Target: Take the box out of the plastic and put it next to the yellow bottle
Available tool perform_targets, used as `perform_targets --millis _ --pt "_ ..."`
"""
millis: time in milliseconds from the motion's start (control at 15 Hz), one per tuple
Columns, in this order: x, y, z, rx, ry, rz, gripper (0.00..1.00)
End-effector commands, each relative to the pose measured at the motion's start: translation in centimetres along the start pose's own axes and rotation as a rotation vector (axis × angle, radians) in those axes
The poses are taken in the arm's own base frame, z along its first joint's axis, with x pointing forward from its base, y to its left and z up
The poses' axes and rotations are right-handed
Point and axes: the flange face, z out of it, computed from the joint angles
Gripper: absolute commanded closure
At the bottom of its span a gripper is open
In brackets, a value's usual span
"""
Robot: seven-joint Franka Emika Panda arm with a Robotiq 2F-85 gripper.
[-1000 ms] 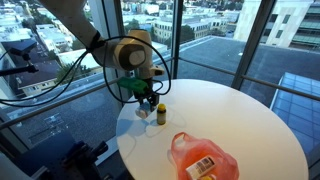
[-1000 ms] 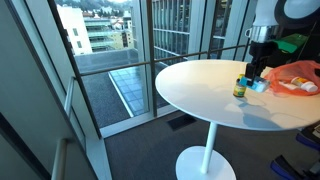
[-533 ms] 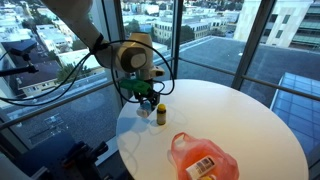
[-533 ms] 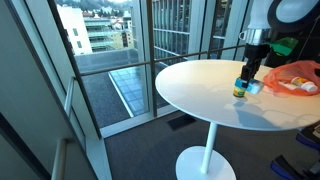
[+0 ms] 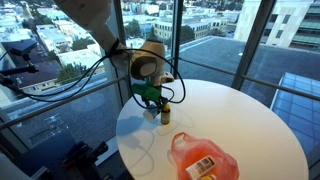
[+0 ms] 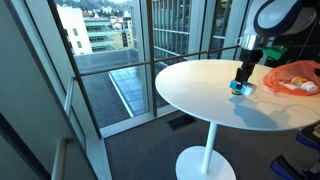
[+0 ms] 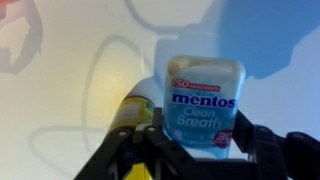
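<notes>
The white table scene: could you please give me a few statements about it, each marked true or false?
1. The Mentos box stands upright beside the yellow bottle. True.
2. The orange plastic bag is empty. False: a labelled item shows through it.
3. The tool hangs over the bag. False: it is at the Mentos box and the bottle, apart from the bag.
4. The round table rests on a single central pedestal. True.
</notes>
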Motion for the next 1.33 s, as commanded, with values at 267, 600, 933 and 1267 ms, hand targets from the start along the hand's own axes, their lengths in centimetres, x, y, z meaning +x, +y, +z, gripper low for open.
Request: perform_targets --millis 267,600,933,1267 --pt "1.1 -0.3 0.7 0.004 0.006 -0.044 0.59" --pt "1.0 -3.6 -0.9 -0.006 0.023 -0.115 0.59" --pt "1.7 -5.3 -0.3 -0.003 0.012 -0.148 0.59" --pt "1.7 -3.5 1.9 0.006 -0.017 -0.115 0.59"
